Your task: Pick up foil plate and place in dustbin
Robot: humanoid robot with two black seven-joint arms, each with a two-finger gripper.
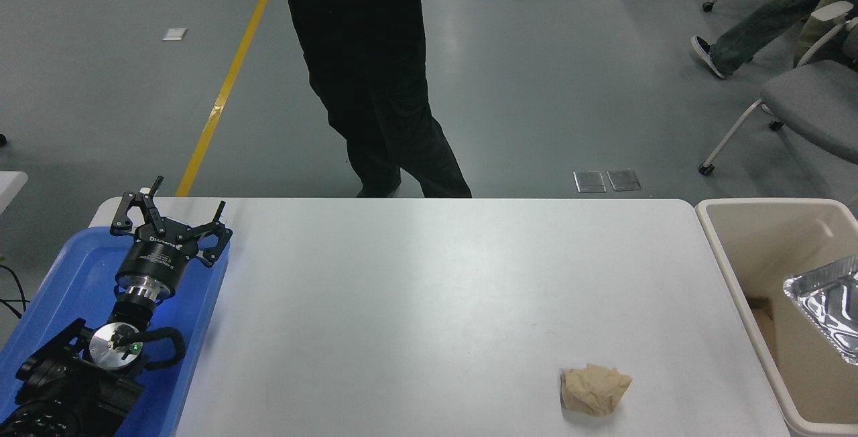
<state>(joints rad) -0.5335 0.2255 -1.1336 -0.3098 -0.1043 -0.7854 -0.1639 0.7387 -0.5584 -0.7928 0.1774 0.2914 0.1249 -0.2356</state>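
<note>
Left tool (173, 212) parked open; foil plate (826, 304) inside dustbin (730, 269).

one foil plate (826, 305), one dustbin (737, 303), one paper wad (594, 390)

Even overhead light, sharp focus, glare on floor (462, 41).

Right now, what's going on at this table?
The right gripper, out of view, is letting go of the foil plate. The foil plate is inside the dustbin at the table's right end. The left gripper sits parked and open over the blue tray. A crumpled paper wad lies on the table.
</note>
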